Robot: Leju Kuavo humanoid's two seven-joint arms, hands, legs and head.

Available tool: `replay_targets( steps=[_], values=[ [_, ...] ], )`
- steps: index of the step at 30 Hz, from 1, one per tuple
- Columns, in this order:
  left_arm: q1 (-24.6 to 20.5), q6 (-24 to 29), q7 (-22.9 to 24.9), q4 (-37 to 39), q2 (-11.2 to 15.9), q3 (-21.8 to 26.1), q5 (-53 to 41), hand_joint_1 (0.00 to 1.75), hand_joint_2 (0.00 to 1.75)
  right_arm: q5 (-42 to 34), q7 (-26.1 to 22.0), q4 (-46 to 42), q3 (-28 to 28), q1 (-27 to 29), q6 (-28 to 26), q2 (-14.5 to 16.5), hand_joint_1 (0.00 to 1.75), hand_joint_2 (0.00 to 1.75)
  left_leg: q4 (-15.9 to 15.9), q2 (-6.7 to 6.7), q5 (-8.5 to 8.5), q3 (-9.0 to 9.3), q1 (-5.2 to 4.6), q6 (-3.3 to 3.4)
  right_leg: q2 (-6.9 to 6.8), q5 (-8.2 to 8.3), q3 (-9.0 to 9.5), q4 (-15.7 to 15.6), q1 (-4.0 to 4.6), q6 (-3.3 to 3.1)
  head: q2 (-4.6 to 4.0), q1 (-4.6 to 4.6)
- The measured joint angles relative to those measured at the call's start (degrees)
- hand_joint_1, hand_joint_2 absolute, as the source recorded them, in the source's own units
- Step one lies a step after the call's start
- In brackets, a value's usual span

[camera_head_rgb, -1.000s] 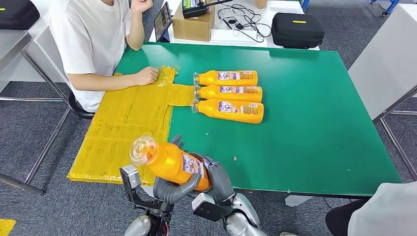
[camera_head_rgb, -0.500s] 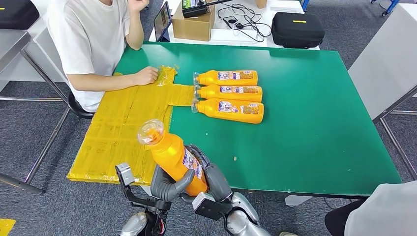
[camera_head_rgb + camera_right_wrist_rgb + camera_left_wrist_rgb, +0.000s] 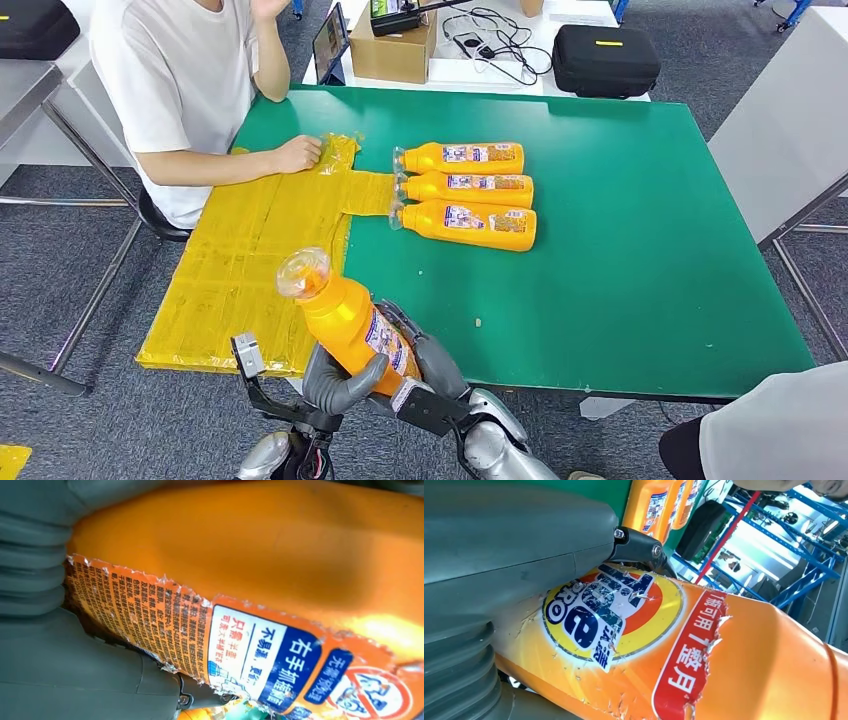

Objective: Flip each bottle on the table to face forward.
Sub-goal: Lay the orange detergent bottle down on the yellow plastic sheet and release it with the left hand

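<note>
I have one orange bottle (image 3: 352, 325) up off the table (image 3: 640, 250), gripped by both hands in front of my chest near the table's near-left corner. It tilts cap-up, the clear cap (image 3: 301, 272) leaning away from me over the edge of the yellow sheet (image 3: 250, 260). My left hand (image 3: 335, 385) wraps the lower body from beneath, and my right hand (image 3: 425, 355) clasps it from the other side. From the left wrist I see the round front logo (image 3: 611, 615) against that palm; from the right wrist, the fine-print back label (image 3: 200, 640). Three more bottles (image 3: 470, 190) lie side by side mid-table, caps pointing left, labels up. A person (image 3: 180, 80) sits at the far left, one hand (image 3: 298, 153) resting on the sheet.
</note>
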Motion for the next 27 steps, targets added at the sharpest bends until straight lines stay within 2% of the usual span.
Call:
replay_targets(
  steps=[2, 8, 13, 17, 27],
  values=[
    [-0.19, 3.46, -1.29, 0.22, -0.17, 0.18, -4.14, 1.75, 1.75, 1.01, 0.35, 0.02, 0.0, 0.14, -0.6, -0.05, 0.0, 0.0, 0.0, -0.01, 0.0, 0.0, 0.0, 0.0, 0.0, 0.0, -0.01, 0.0, 0.0, 0.0, 0.0, 0.0],
    [-1.61, 33.37, -7.66, 1.18, -2.15, 0.21, -28.06, 1.75, 1.75, 3.93, 1.34, -1.36, 0.34, 2.33, -3.71, -0.46, 0.0, 0.0, 0.0, 0.0, 0.0, -0.04, -0.01, 0.0, 0.0, 0.01, -0.04, -0.01, -0.01, 0.0, 0.0, 0.01],
    [-4.34, 49.17, -11.86, 1.7, -2.84, 1.38, -40.68, 1.75, 1.75, 5.82, 0.54, -2.57, 1.67, 4.09, -4.56, -1.31, 0.0, 0.0, 0.0, -0.03, 0.0, -0.04, 0.0, 0.0, -0.01, 0.01, -0.02, 0.01, 0.01, 0.0, 0.0, 0.01],
    [-6.33, 53.59, -12.41, 2.35, -3.25, 2.08, -46.23, 1.75, 1.75, 6.81, -0.89, -2.56, 2.85, 4.54, -5.88, -1.46, 0.0, 0.0, 0.0, -0.02, 0.01, -0.05, 0.01, 0.0, -0.01, 0.01, -0.02, 0.01, 0.01, -0.01, 0.0, 0.01],
    [-8.37, 54.17, -12.23, 4.26, -3.54, 3.33, -46.66, 1.75, 1.75, 7.2, -1.48, -2.56, 4.25, 4.59, -6.36, -1.5, 0.0, 0.0, 0.0, -0.02, 0.01, -0.05, 0.0, 0.0, -0.01, 0.02, -0.02, 0.01, 0.0, -0.01, 0.0, 0.01]
  ],
)
